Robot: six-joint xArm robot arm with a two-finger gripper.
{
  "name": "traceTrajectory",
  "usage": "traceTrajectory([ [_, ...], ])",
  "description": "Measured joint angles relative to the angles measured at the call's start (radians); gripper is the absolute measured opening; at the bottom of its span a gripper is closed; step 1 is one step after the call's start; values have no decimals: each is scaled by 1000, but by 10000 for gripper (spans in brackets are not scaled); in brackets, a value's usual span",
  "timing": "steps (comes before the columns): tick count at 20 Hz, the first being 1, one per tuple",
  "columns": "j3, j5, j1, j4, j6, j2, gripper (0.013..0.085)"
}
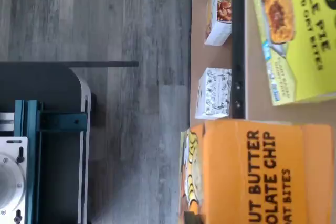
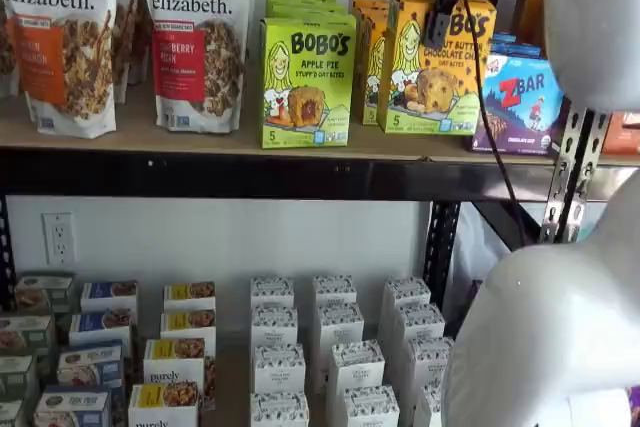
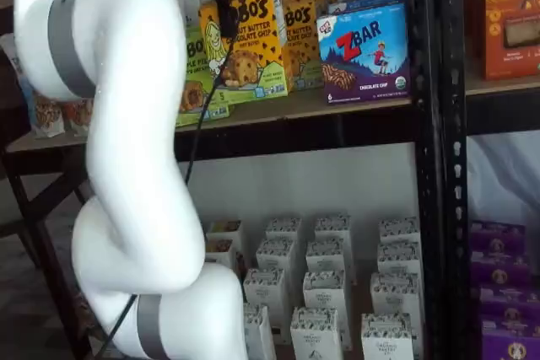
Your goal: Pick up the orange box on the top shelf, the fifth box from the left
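Where the gripper (image 2: 440,22) hangs against the upper face of the orange box (image 2: 435,65), only one black finger shows side-on in both shelf views, so how far it is parted cannot be told. That box is held upright in the gripper just above the top shelf (image 2: 200,137), tilted slightly in a shelf view (image 3: 245,44). Just at its nine o'clock stands the lime-green Apple Pie box (image 2: 306,82); at its three o'clock sits the blue Zbar box (image 2: 520,102). A black cable (image 2: 490,127) drops across the orange box's front, and the white arm (image 3: 126,166) hides much of the green box. Small white boxes (image 2: 340,347) fill the lower level. The wrist view shows the orange box (image 1: 262,174) cut off, beside the green one (image 1: 296,35).
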Motion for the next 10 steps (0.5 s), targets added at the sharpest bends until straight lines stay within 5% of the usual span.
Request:
traceTrajectory([
  [10, 141, -64, 43, -12, 36, -107, 370],
])
